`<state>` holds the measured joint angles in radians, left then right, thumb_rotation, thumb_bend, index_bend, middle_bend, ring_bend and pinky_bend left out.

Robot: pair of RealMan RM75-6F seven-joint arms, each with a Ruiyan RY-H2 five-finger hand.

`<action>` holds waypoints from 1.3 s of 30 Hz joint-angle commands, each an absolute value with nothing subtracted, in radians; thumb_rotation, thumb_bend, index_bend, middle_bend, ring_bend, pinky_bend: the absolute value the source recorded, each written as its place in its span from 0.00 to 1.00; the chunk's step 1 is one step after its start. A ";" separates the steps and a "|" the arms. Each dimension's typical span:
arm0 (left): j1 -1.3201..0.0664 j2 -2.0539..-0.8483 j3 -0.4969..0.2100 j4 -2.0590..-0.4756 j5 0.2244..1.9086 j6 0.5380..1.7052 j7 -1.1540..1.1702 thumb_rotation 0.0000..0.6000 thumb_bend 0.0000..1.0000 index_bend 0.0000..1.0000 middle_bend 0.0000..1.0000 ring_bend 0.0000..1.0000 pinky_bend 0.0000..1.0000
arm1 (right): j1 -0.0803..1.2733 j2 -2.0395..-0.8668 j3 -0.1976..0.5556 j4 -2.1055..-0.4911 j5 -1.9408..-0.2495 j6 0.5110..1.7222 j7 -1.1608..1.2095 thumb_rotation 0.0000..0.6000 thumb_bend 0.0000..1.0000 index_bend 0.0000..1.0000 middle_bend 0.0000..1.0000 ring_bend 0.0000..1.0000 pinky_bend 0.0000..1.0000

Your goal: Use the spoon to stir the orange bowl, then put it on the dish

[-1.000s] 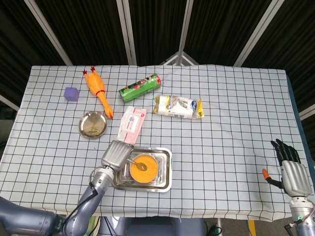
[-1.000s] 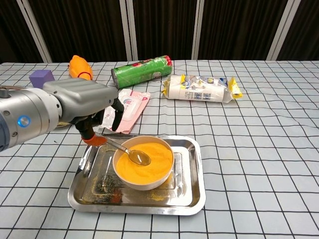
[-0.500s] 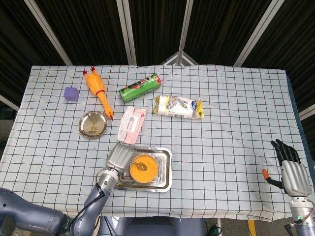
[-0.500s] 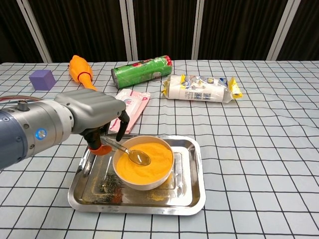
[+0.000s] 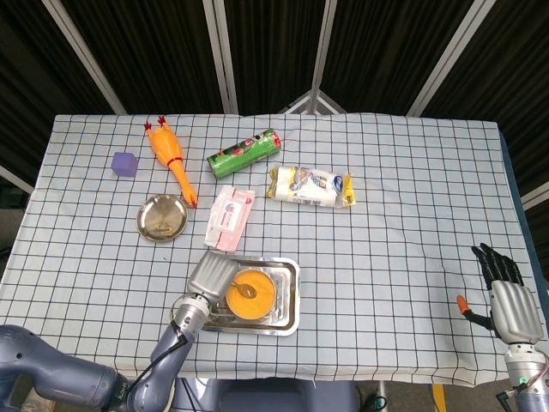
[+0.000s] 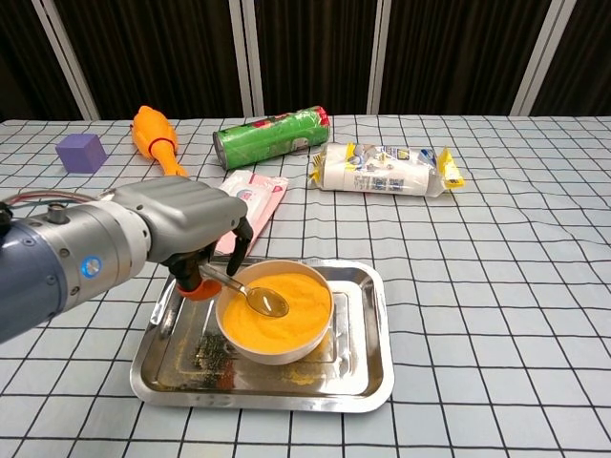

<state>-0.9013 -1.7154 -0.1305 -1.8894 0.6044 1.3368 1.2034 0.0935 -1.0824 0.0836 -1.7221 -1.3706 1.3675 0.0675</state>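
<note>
Chest view shows the left hand (image 6: 186, 229) reaching for the spoon (image 6: 250, 292), handle end hidden under its fingers, the scoop in the orange bowl (image 6: 277, 313) just beside it. Head view has the right hand (image 5: 508, 305) far off at the tabletop's (image 5: 412, 215) edge, fingers spread, holding nothing.

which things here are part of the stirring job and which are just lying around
In the job: spoon, left hand reaching for it; orange bowl; dish.

Lying about: purple cube, rubber chicken, green can, pink packet, white packet.

Head view looks steeply down; chest view low, near, both showing the tray (image 5: 290, 296).
</note>
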 commanded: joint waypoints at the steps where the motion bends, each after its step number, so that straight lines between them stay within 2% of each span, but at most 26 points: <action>1: -0.903 -1.721 -0.125 -1.883 0.612 1.341 1.195 1.00 0.53 0.48 1.00 0.96 0.96 | 0.094 -1.083 0.084 -1.722 -1.371 1.368 0.068 1.00 0.40 0.00 0.00 0.00 0.00; 24: -0.907 -1.729 -0.100 -1.870 0.641 1.361 1.169 1.00 0.59 0.54 1.00 0.96 0.96 | 0.093 -1.081 0.083 -1.723 -1.372 1.369 0.071 1.00 0.40 0.00 0.00 0.00 0.00; 32: -0.912 -1.713 -0.071 -1.868 0.707 1.365 1.176 1.00 0.67 0.63 1.00 0.97 0.96 | 0.092 -1.080 0.083 -1.727 -1.370 1.368 0.073 1.00 0.40 0.00 0.00 0.00 0.00; 34: -0.913 -1.710 -0.054 -1.857 0.759 1.372 1.177 1.00 0.67 0.70 1.00 0.98 0.97 | 0.093 -1.080 0.084 -1.726 -1.369 1.366 0.074 1.00 0.40 0.00 0.00 0.00 0.00; 39: -0.923 -1.694 0.004 -1.808 0.935 1.369 1.183 1.00 0.67 0.76 1.00 0.98 0.97 | 0.093 -1.080 0.084 -1.727 -1.367 1.365 0.076 1.00 0.40 0.00 0.00 0.00 0.00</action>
<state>-0.9162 -1.7061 -0.0334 -1.8387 0.8470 1.3698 1.1781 0.0929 -1.0801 0.0843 -1.7267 -1.3668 1.3651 0.0758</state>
